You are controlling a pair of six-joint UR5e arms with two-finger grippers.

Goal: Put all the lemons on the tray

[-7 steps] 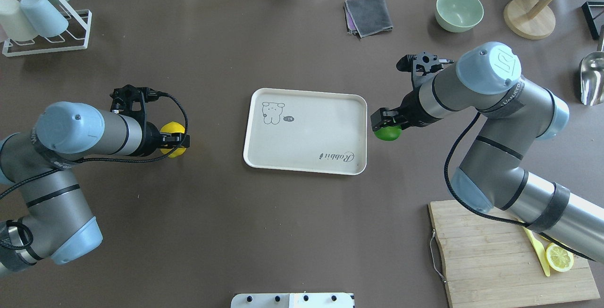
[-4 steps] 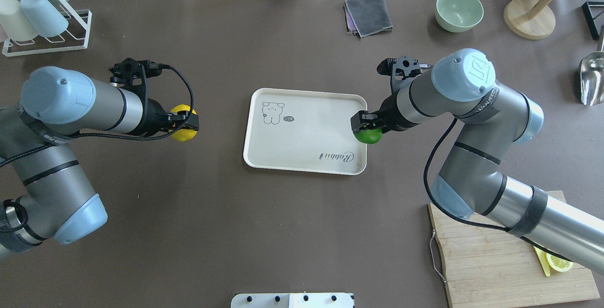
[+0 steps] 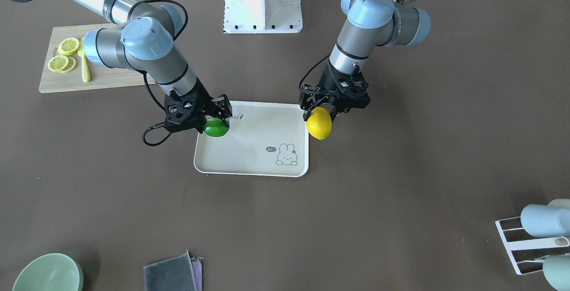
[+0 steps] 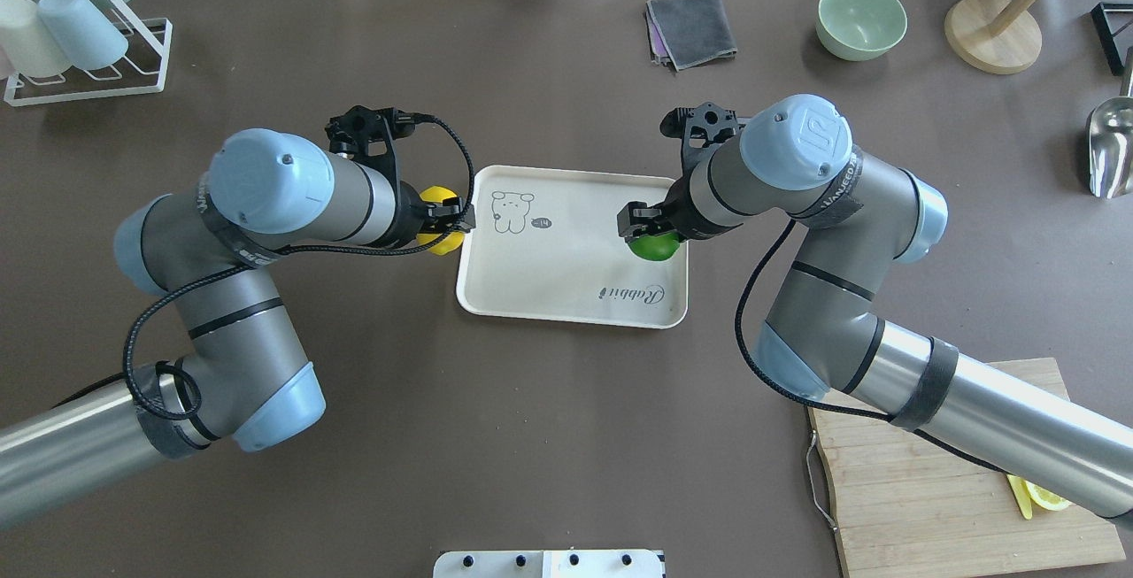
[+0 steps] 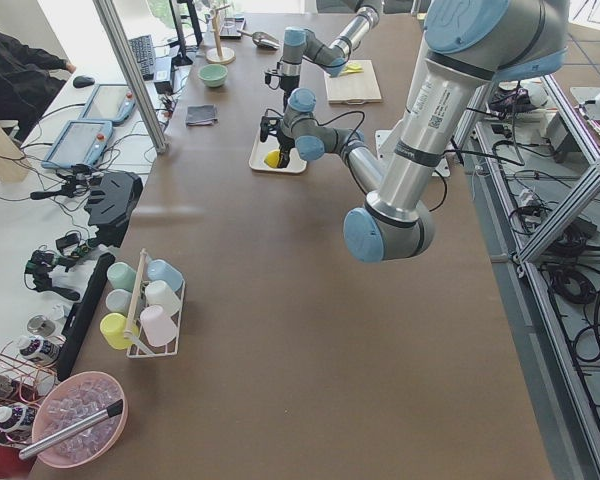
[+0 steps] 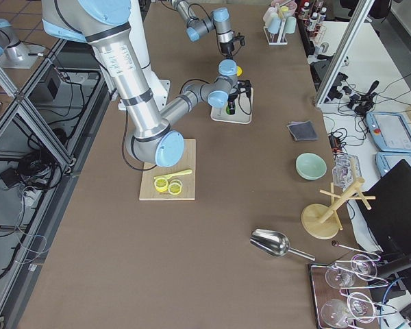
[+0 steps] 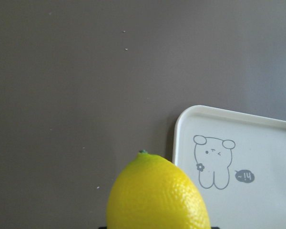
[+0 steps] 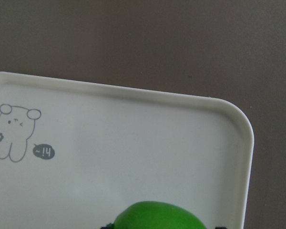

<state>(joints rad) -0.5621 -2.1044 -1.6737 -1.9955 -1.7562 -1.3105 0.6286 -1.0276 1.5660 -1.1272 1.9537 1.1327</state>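
Note:
The cream tray (image 4: 566,295) (image 3: 249,166) lies mid-table. My left gripper (image 4: 447,226) (image 3: 321,117) is shut on the yellow lemon (image 4: 440,217) (image 3: 319,123) (image 7: 157,195), held above the table just outside the tray's left edge. My right gripper (image 4: 653,233) (image 3: 216,121) is shut on the green lemon (image 4: 655,246) (image 3: 216,127) (image 8: 157,217), held over the tray's right part. The tray also shows in the left wrist view (image 7: 271,143) and the right wrist view (image 8: 133,124). Both fruits hang clear of the tray surface.
A wooden cutting board (image 4: 921,489) with lemon slices (image 3: 62,55) and a yellow knife sits front right. A green bowl (image 4: 861,19), a grey cloth (image 4: 692,27), a wooden stand (image 4: 993,29), a metal scoop (image 4: 1111,144) and a cup rack (image 4: 80,38) line the far side.
Both arms have moved inward toward the tray. The left one carried the yellow lemon right to the tray's edge. The right one carried the green lemon left over the tray.

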